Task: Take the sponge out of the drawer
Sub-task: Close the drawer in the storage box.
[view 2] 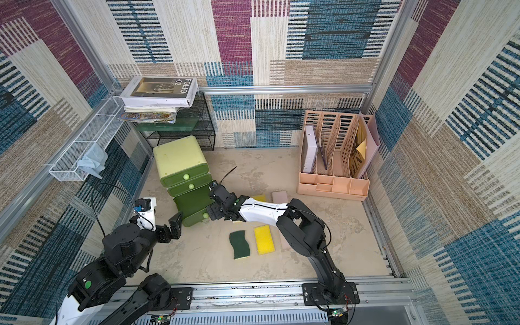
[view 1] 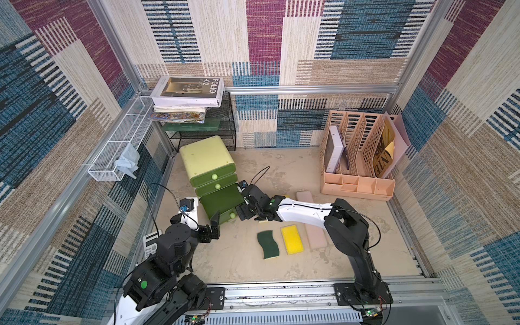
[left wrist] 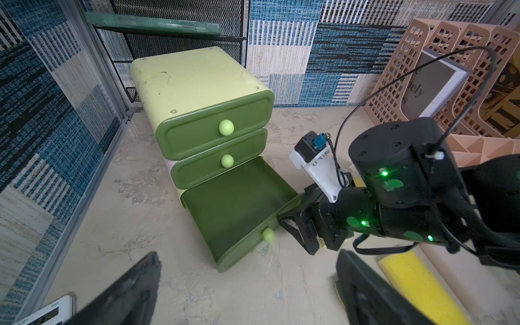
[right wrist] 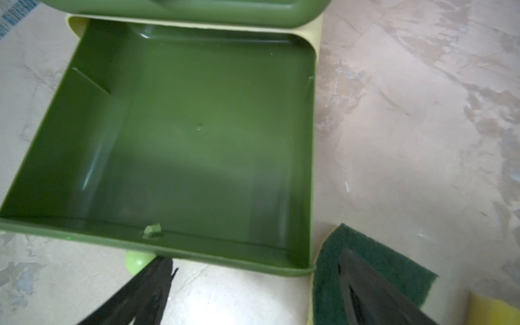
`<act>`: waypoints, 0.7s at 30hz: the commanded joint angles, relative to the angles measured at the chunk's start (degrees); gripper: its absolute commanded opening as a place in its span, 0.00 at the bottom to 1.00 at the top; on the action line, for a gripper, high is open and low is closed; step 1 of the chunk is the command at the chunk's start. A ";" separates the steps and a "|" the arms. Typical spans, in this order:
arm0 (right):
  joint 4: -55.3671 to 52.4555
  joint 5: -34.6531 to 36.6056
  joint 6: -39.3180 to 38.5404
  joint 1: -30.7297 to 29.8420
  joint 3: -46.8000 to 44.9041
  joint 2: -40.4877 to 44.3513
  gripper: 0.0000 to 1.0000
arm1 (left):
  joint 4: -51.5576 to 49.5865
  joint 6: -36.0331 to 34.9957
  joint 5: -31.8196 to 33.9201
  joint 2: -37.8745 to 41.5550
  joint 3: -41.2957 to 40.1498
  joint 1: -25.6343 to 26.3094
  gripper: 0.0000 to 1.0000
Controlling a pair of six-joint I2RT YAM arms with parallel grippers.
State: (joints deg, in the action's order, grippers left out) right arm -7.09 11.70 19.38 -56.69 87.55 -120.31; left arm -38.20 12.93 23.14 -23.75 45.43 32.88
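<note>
The taking-out step looks done to me. The right gripper (right wrist: 254, 261) hangs at the front corner of the drawer (right wrist: 197, 140), its jaws spread wide and pinching nothing. Right under its outer finger, on the table (view 1: 253, 270) just beside the drawer's corner, lies the sponge (right wrist: 391, 256). It is a flat pad with a coarse dark-green scouring face on pale yellow foam. Whether the finger touches it I cannot tell. By the other finger pokes the round, pale knob (right wrist: 138, 261).

The drawer is pulled out and bare, a shallow square tray of smooth glossy green plastic with rounded corners.

I judge the next move calls for a clean lift away, without dragging the sponge or catching the drawer's rim.

Across the drawer front from it, the left gripper (left wrist: 249, 254) is also spread wide and empty.

On the near side of the right arm lie a wavy green pad (view 1: 268, 244) and a yellow block (view 1: 292, 239), and under the arm a pink slab (view 1: 316, 236), all soft and flat. Beyond the drawer rises the cabinet (view 1: 206, 157), rounded pale-green plastic, with its two upper drawers shut.
</note>
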 commanded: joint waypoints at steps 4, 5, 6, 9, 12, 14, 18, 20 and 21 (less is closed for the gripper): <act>3.34 -2.10 -0.10 0.38 3.43 -2.44 0.93 | 1.37 -0.30 -0.02 0.01 0.09 -0.01 1.00; 3.65 -2.29 -0.27 0.42 3.67 -2.73 0.93 | 1.43 -0.32 -0.02 -0.01 0.03 -0.01 1.00; 4.19 -2.54 -0.38 0.35 3.85 -3.03 0.93 | 1.46 -0.30 -0.02 0.01 0.01 -0.01 1.00; 4.58 -3.05 -0.51 0.62 5.12 -4.17 0.93 | 1.46 -0.36 -0.06 -0.10 0.09 -0.05 1.00; 4.58 -3.32 -0.67 1.06 6.30 -4.95 0.93 | 1.43 -0.36 -0.12 -0.14 0.01 -0.13 1.00; 5.19 -3.35 -0.75 1.29 6.25 -4.85 0.93 | 1.51 -0.36 -0.11 -0.14 0.05 -0.10 1.00; 5.59 -4.10 -0.69 2.33 7.37 -5.86 0.93 | 1.63 -0.45 -0.11 -0.33 0.09 -0.17 1.00; 5.46 -4.80 -0.27 2.87 8.24 -6.52 0.93 | 1.63 -0.45 -0.20 -0.37 0.02 -0.19 1.00; 5.89 -4.98 -0.18 3.01 8.24 -6.65 0.93 | 1.65 -0.45 -0.22 -0.33 0.04 -0.19 1.00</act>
State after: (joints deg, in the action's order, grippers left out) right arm -2.50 7.66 19.09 -54.04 95.26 -126.43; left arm -38.20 12.91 22.79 -24.03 45.43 32.82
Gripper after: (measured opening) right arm 0.929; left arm 0.996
